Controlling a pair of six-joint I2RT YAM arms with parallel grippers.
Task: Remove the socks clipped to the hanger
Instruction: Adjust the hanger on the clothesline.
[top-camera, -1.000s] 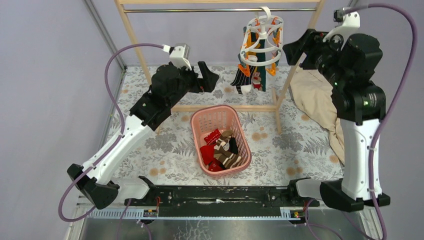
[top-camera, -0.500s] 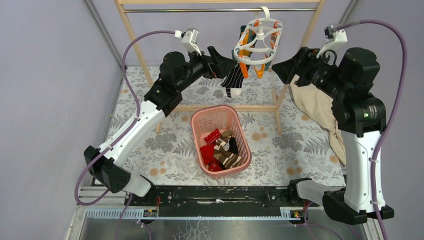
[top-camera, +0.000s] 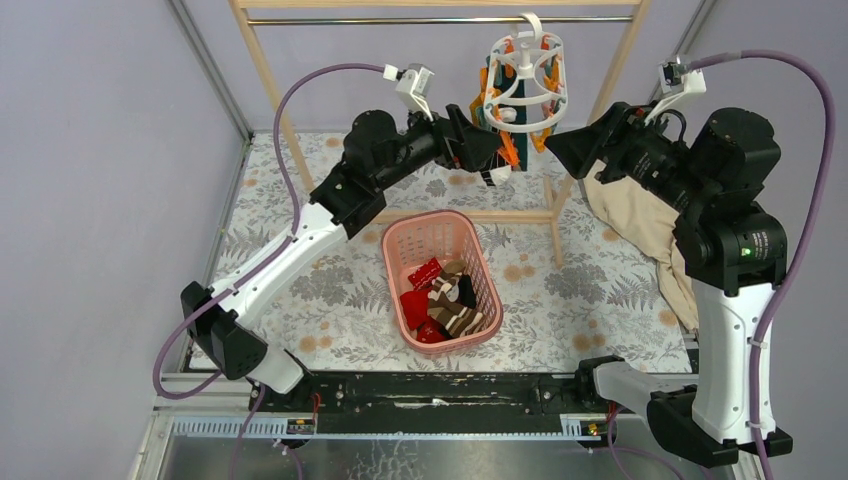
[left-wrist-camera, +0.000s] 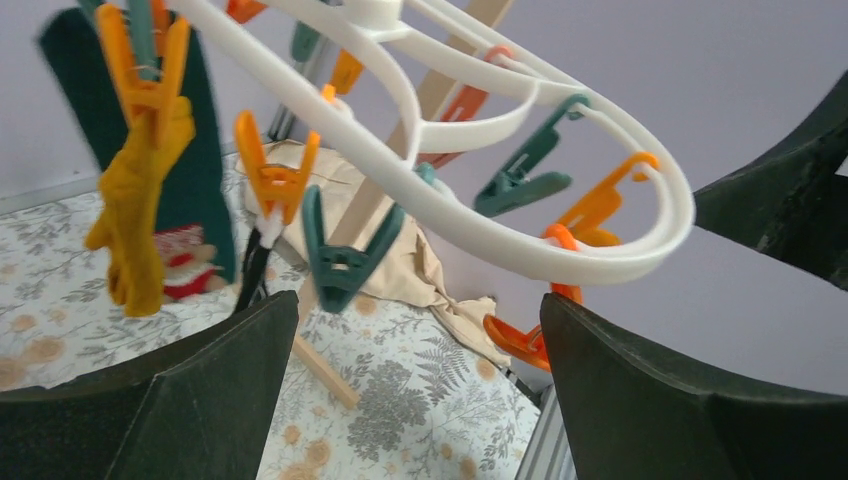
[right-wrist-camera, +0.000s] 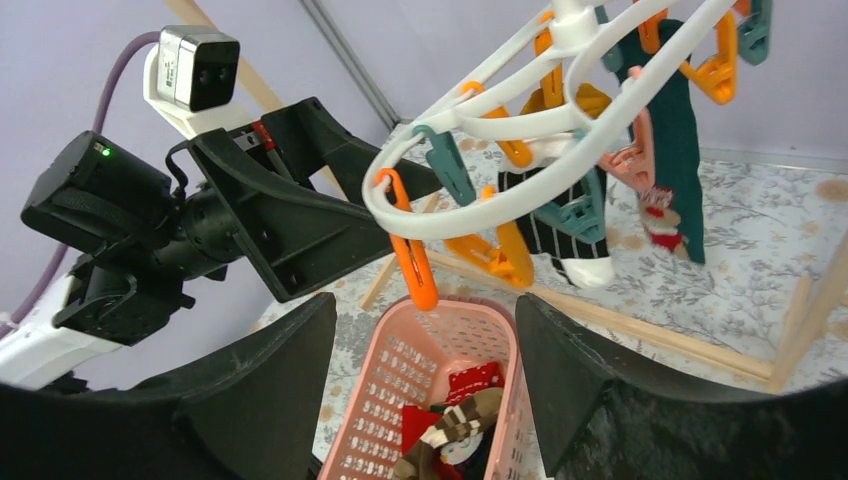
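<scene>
The white hanger (top-camera: 523, 95) hangs by its hook from the wooden rack's rail, with orange and teal clips dangling. Still clipped to it are a mustard sock (left-wrist-camera: 135, 230), a dark teal sock (right-wrist-camera: 685, 150) and a black sock with a white toe (right-wrist-camera: 560, 230). My left gripper (top-camera: 488, 154) is raised just left of and below the ring (left-wrist-camera: 520, 230), open, with clips of the hanger between its fingers (left-wrist-camera: 680, 400). My right gripper (top-camera: 560, 148) hovers to the hanger's right, open and empty (right-wrist-camera: 420, 390).
A pink basket (top-camera: 388, 260) on the patterned mat below holds several socks. The rack's posts (top-camera: 268, 75) and floor bar (top-camera: 520, 215) frame the hanger. A beige cloth (top-camera: 640, 215) lies at the right. In the right wrist view the left arm (right-wrist-camera: 250, 210) is close behind the hanger.
My left arm has risen and reached right, up to the hanger's underside. The right arm has shifted slightly. The hanger has swung and turned.
</scene>
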